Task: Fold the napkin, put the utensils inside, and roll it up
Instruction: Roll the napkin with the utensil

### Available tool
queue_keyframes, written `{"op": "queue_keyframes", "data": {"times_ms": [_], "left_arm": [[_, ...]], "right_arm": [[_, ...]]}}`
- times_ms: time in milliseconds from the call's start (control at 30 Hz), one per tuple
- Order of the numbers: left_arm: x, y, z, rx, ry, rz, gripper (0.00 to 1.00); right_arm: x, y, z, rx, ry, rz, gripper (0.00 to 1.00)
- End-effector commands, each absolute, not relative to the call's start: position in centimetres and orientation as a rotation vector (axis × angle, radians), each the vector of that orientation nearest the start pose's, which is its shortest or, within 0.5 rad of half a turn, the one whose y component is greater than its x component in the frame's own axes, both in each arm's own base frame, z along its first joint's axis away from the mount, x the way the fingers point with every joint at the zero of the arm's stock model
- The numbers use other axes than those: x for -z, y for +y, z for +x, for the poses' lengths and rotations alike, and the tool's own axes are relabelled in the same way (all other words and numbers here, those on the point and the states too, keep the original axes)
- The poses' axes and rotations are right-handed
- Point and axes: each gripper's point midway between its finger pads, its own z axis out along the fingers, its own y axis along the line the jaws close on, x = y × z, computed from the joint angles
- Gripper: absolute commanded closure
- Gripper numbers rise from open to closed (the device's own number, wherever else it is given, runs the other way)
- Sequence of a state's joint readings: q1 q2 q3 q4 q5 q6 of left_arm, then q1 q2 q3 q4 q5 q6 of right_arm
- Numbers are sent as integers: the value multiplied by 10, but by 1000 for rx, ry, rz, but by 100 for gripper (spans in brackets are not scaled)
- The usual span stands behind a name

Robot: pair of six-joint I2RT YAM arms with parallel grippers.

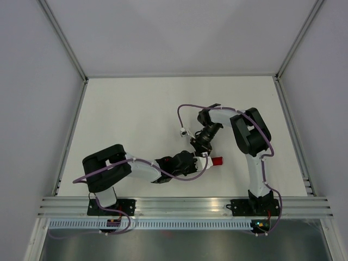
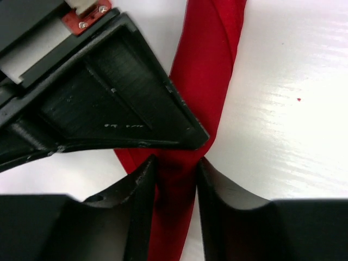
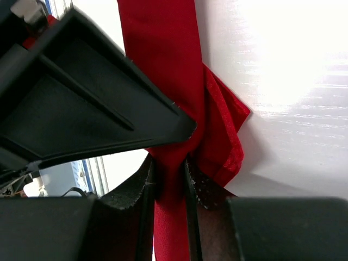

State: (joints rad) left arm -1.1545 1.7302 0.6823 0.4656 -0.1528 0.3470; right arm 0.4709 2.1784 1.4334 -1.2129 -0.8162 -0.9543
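Observation:
The red napkin (image 1: 218, 161) is rolled into a narrow tube on the white table; only its end shows past the arms in the top view. In the left wrist view the napkin (image 2: 209, 65) runs from the top edge down between my left gripper (image 2: 175, 163) fingers, which are still closing on it. In the right wrist view the napkin (image 3: 163, 60) passes between my right gripper (image 3: 169, 163) fingers, pinched tight, with a loose folded corner (image 3: 225, 130) sticking out to the right. Both grippers (image 1: 194, 156) meet at the roll. The utensils are hidden.
Each wrist view shows the other gripper's black finger (image 2: 109, 103) (image 3: 81, 103) close above the roll. The white table (image 1: 136, 109) is walled on three sides, and an aluminium rail (image 1: 185, 205) runs along the near edge by the arm bases.

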Motion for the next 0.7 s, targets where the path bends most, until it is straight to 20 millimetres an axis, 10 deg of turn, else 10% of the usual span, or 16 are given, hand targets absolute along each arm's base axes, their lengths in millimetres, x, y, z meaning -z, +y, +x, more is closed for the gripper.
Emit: {"op": "queue_keyframes", "data": {"times_ms": [0, 233, 667], "left_arm": [[-7, -363, 209, 220, 1632, 1510, 62], [4, -366, 193, 309, 1647, 1606, 96], [14, -361, 183, 665, 1861, 1588, 98]], "right_arm": [[28, 207, 226, -1191, 2378, -1920, 93], [12, 211, 237, -1190, 2346, -1822, 63], [-94, 209, 283, -1121, 2111, -1420, 44]]}}
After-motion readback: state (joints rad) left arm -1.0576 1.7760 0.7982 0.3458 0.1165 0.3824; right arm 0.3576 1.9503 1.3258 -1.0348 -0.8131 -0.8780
